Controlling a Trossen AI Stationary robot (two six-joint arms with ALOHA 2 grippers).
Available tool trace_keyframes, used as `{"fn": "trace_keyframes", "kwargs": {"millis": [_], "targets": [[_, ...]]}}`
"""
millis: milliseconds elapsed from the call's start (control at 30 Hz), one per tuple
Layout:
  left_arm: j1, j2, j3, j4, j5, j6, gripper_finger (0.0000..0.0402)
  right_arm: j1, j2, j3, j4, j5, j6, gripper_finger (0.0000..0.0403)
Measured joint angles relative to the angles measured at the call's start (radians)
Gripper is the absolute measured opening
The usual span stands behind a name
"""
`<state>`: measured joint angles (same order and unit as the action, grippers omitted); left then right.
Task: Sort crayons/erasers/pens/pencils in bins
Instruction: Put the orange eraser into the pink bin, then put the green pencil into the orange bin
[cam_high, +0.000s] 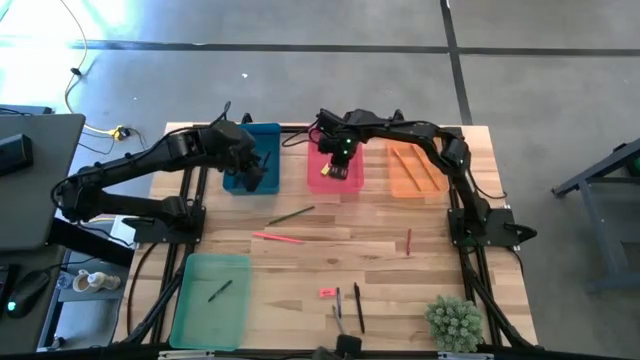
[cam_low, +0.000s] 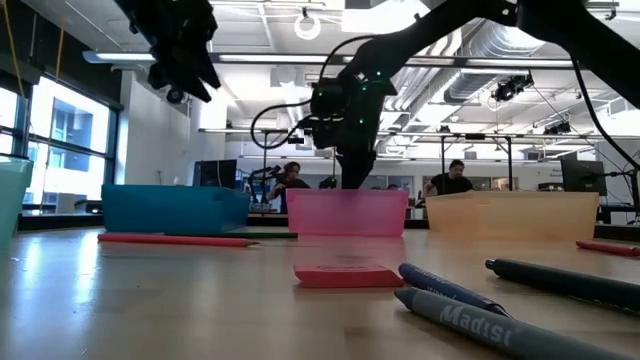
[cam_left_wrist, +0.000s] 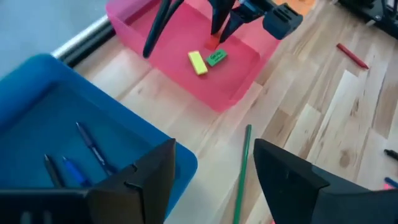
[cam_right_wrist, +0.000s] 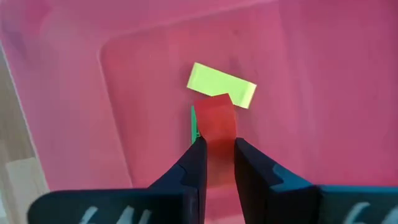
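pinching a red eraser (cam_right_wrist: 216, 134) between near-closed fingers, the right gripper (cam_high: 339, 163) hangs inside the pink bin (cam_high: 352, 185) at upper centre, the eraser's long axis pointing down toward the yellow eraser (cam_right_wrist: 221, 84); left gripper (cam_high: 252, 172) gapes empty over the blue bin (cam_high: 268, 135).

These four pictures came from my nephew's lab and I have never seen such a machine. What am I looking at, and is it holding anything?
It is a robot with two dark arms at a wooden table, each ending in a two-finger pincer. One picture looks down from above, one looks level across the tabletop, and two come from cameras on the wrists.

The right pincer is over the pink bin, shut on a red-pink eraser. A yellow eraser and a green eraser already lie in that bin. The left pincer is open and empty by the blue bin, which holds pens.

There are also an orange bin and a green bin. Loose pencils lie on the table.
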<state>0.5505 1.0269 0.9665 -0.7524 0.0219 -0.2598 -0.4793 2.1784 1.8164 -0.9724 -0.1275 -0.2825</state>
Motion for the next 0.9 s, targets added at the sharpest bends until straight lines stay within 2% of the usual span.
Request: {"fn": "trace_keyframes", "kwargs": {"millis": [233,433,700,900], "targets": [[-0.042,0.059,0.0,-0.001,0.046,-0.06,0.0211,0.0,0.017,0.0,0.022,0.013,-0.041,0.0057],[-0.113,0.1,0.0,-0.003,0.06,-0.065,0.021,-0.018,0.017,0.0,0.031,0.014,-0.059,0.0109],[-0.201,0.16,0.0,-0.002,0.054,-0.152,0.0209,-0.066,0.017,0.029,-0.001,0.045,-0.071,0.0171],[-0.248,0.198,0.0,0.001,0.028,-0.22,0.0209,-0.119,0.015,0.102,-0.084,0.022,-0.085,0.0171]]}}
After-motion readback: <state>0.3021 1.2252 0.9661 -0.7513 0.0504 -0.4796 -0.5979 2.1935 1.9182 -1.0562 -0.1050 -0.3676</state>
